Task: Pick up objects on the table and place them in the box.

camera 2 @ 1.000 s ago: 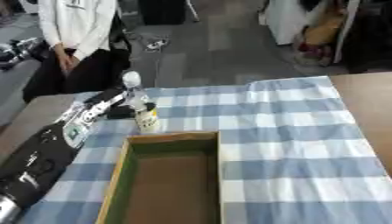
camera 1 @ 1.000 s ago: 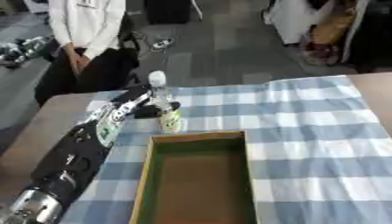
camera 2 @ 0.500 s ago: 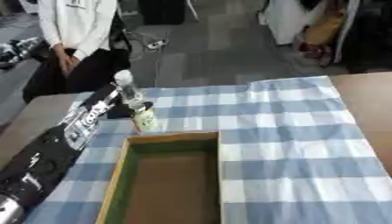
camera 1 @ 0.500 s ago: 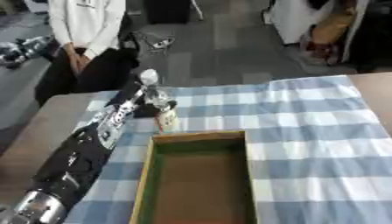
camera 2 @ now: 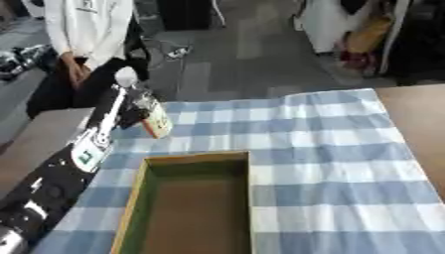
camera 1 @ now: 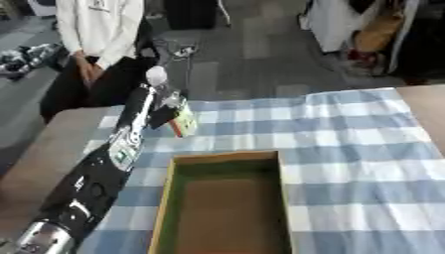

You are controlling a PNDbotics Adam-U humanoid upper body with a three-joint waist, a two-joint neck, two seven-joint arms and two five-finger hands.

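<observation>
My left hand (camera 1: 153, 108) reaches in from the lower left and is shut on a clear bottle (camera 1: 180, 117) with a white cap (camera 1: 156, 75) and a yellow-green label. The bottle hangs tilted above the checked cloth, cap toward the upper left, a little beyond the box's far left corner. The open wooden box (camera 1: 228, 157), green on its inner walls, lies in the near middle with nothing visible inside. My right hand shows in no view.
A blue and white checked cloth (camera 1: 347, 129) covers most of the table. Bare brown tabletop (camera 1: 52, 144) shows at the left and at the far right corner. A person in a white top (camera 1: 96, 30) sits at the far left edge.
My left hand has lifted the bottle off the cloth and tilted it. Earlier it stood upright on the table beside the box's far corner.
</observation>
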